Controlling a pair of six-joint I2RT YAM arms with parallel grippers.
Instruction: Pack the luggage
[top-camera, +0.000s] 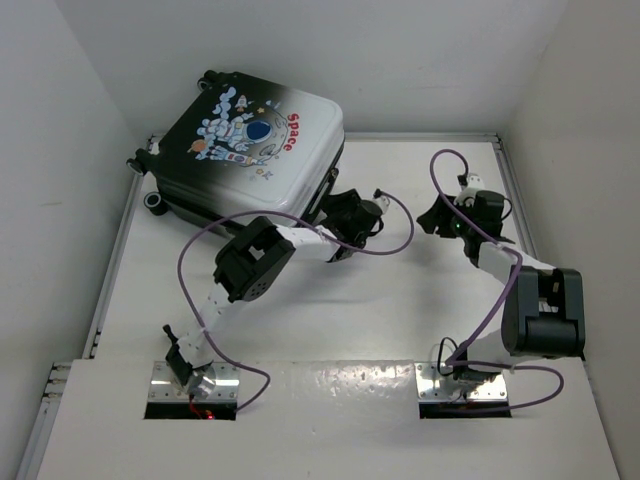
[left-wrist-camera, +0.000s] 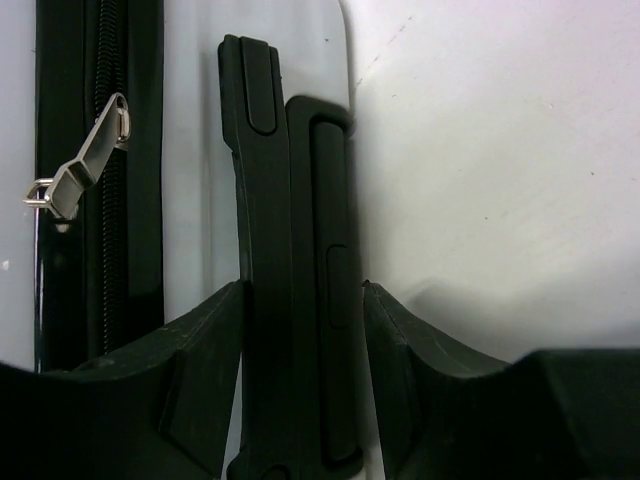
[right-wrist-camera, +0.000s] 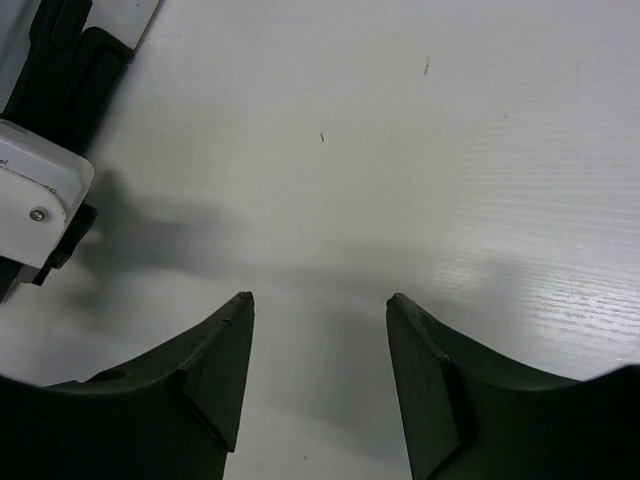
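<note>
Luggage (left-wrist-camera: 195, 150) handle (left-wrist-camera: 290, 250) between half-open left jaws (right jaws parted, empty).

Black two-finger left gripper (left-wrist-camera: 303, 290) reaches forward, jaws half-parted (grip unclear); black right gripper (right-wrist-camera: 320, 298) hovers, jaws apart, empty.

Top view: my left pincer (top-camera: 340, 210) has its fingertips reaching out from its wrist, right against the luggage (top-camera: 250, 135). The small shell print beside "Space" is too tiny for me to read. Left wrist view: the handle (left-wrist-camera: 290, 250) runs out of frame and the luggage is cropped. I can't tell if the fingers (left-wrist-camera: 215, 330) actually press it. Right wrist view: white block (right-wrist-camera: 40, 190) cut by the left edge, I can't identify it.
</note>
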